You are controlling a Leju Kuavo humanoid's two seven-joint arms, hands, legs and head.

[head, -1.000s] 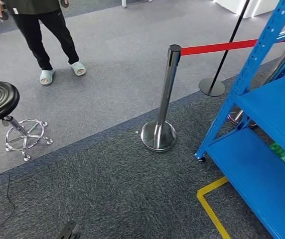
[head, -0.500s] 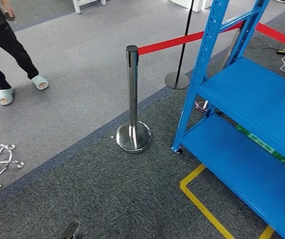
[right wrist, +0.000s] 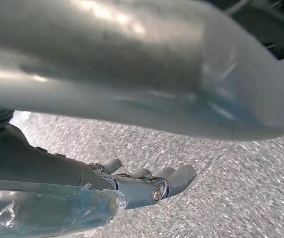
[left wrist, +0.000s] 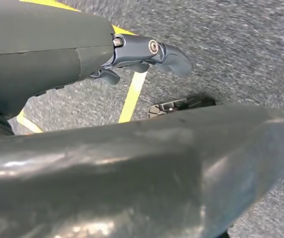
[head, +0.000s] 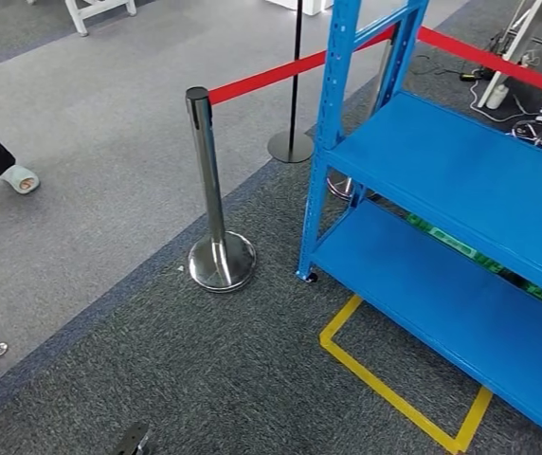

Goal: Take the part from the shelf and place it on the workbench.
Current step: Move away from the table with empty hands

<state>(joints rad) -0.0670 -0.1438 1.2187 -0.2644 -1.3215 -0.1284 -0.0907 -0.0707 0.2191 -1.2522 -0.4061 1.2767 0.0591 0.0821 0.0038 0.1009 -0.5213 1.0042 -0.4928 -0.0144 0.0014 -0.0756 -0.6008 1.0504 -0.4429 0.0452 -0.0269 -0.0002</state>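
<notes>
Part: we cannot pick out the part with certainty. In the right wrist view a clear, glossy wrapped thing point(right wrist: 46, 215) lies along the underside of the right hand; we cannot tell whether it is the part.
Right hand point(right wrist: 144, 186): it hangs above the dark grey carpet point(right wrist: 226, 198). The fingers point(right wrist: 179, 176) lie side by side, nearly straight with a slight curl. We cannot tell whether they hold the clear thing or merely lie beside it.
Left hand point(left wrist: 140, 52): it hangs over the carpet, above a strip of yellow floor tape point(left wrist: 131, 99). The fingers point(left wrist: 172, 57) are extended and loose, and we see nothing in them.
Shelf point(head: 468, 171): a blue steel rack at 2 o'clock in the head view, with two flat boards showing, one above the other. Its near corner upright stands on a small caster point(head: 312, 277).
Floor marking point(head: 397, 393): a yellow taped outline at 5 o'clock, partly under the lower board.
Green strip point(head: 461, 248): on the floor behind the rack, seen between the boards.
Barrier post point(head: 207, 171): polished steel on a round base, at 11 o'clock, just beside the rack's near corner.
Red belt point(head: 268, 78): it runs from the post top toward 1 o'clock, passing behind the rack.
Black post point(head: 293, 142): at 12 o'clock, beyond the belt.
Cables point(head: 540, 123): at 2 o'clock, beyond the rack.
Person: one foot in a pale slipper point(head: 21, 178) at 9 o'clock, well apart from the rack.
</notes>
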